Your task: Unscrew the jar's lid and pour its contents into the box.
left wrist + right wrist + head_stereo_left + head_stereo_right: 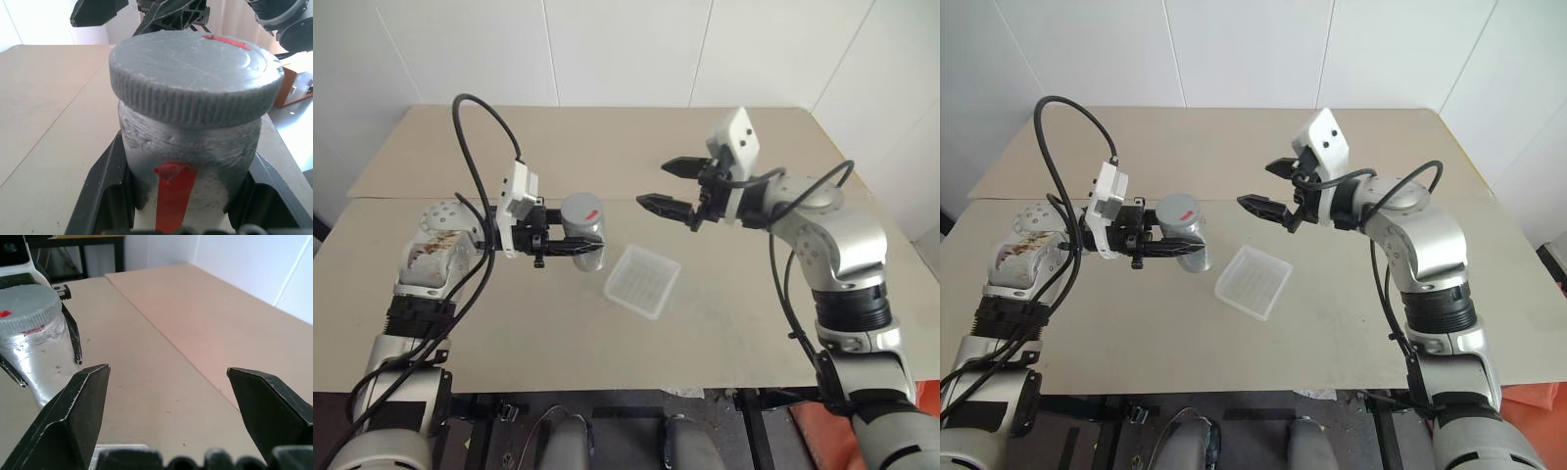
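Jar (583, 233) is hanging above the table (724, 323), clamped round its body by the left gripper (570, 248), fingers (105, 196) pressing both sides. Lid (195, 73) is sitting on the jar, grey, ribbed rim, red mark on top; looks fully screwed down, tho thread can't be seen. Red strip is running down the jar wall. Contents: can't make out thru the frosted wall.

Box (643, 280) is lying on the table just beside & below the jar, toward the robot's right, empty as far as visible.

Right gripper (668, 186) is hovering near the jar, apart from it, jaws spread wide, nothing between them.

Step in hand, by my read: unscrewing not begun; right gripper is lining up for the lid. Next move calls for closing in on the lid rim, squeezing, twisting while left is holding firm.

Writing/brands: none readable; red marks only.
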Controlling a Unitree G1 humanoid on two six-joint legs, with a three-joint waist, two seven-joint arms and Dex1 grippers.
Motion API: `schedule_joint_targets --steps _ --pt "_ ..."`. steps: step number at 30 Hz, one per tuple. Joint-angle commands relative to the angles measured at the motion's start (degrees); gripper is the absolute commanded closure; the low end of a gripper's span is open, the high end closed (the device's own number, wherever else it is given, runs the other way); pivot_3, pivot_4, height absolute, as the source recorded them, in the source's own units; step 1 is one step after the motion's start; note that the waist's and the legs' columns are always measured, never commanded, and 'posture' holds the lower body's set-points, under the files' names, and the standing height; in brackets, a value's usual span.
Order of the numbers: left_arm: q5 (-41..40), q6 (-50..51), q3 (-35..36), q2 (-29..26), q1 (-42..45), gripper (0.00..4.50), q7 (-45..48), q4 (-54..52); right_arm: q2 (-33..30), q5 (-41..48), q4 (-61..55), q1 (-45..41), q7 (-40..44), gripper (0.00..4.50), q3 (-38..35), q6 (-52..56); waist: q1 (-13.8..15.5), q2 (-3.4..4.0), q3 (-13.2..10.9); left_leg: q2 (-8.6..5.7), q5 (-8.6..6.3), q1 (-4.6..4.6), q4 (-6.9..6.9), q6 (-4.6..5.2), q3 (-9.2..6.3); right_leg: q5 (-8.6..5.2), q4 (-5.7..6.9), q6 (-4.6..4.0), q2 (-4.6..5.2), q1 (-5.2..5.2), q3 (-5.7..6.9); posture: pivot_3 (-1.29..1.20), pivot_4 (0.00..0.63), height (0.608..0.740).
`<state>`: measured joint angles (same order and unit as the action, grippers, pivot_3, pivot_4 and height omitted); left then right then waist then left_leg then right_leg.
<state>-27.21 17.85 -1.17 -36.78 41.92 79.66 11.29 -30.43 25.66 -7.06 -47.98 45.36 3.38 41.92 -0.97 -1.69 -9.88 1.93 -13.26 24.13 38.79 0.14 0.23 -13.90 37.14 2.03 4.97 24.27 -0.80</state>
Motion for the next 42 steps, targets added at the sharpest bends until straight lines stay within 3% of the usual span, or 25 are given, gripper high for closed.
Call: schedule_joint_targets --steps 1,7,15,21,26,42 --pt "-0.9 0.5 1.6 -0.2 0.4 2.57 -1.1 -1.6 -0.9 2.9 -6.0 0.7 1.6 0.03 -2.0 -0.1 -0.1 0.00 0.0 0.00 0.00 0.00 0.00 0.00 0.00 0.00 0.00 0.00 0.00 0.00 0.00 0.00 0.150 0.740" --pt "0.8 -0.9 0.0 3.0 2.8 2.57 -2.8 2.0 3.7 8.5 -12.0 -1.5 0.0 0.03 -0.9 3.3 0.0 0.01 0.0 0.00 0.00 -0.02 0.02 0.00 -0.02 0.00 0.02 0.00 0.00 -0.01 0.00 0.00 0.150 0.740" --pt "1.5 -2.2 -0.9 5.4 5.3 2.57 -1.3 3.9 10.8 0.9 -8.8 -4.7 -6.2 0.03 7.4 0.8 0.0 0.01 0.0 -0.01 0.00 0.00 0.03 0.00 -0.02 0.00 0.03 0.00 0.00 0.00 0.01 0.00 0.150 0.740" --pt "1.1 -2.1 -0.6 5.2 4.9 2.57 -0.5 3.4 13.6 -2.4 -2.7 -7.6 -8.4 0.03 7.5 0.1 0.1 0.01 0.0 -0.01 0.00 0.00 0.02 0.00 -0.02 0.00 0.05 0.00 -0.01 -0.01 0.01 0.00 0.150 0.740" --pt "0.6 -1.6 -0.1 4.6 3.9 2.57 -0.9 2.2 12.7 -3.2 -0.2 -7.7 -7.9 0.03 6.1 0.0 0.1 0.01 0.0 -0.01 0.00 0.00 0.02 0.00 -0.02 0.00 0.06 0.00 0.00 -0.01 0.02 0.00 0.150 0.740" --pt "-1.0 0.0 2.2 0.2 -0.5 2.57 -1.2 -2.0 1.4 0.6 -5.5 -0.4 -4.6 0.03 -1.0 0.5 0.3 0.01 0.0 -0.03 0.00 0.00 0.01 0.00 -0.02 0.00 0.00 0.00 0.05 -0.04 0.06 0.00 0.150 0.740"
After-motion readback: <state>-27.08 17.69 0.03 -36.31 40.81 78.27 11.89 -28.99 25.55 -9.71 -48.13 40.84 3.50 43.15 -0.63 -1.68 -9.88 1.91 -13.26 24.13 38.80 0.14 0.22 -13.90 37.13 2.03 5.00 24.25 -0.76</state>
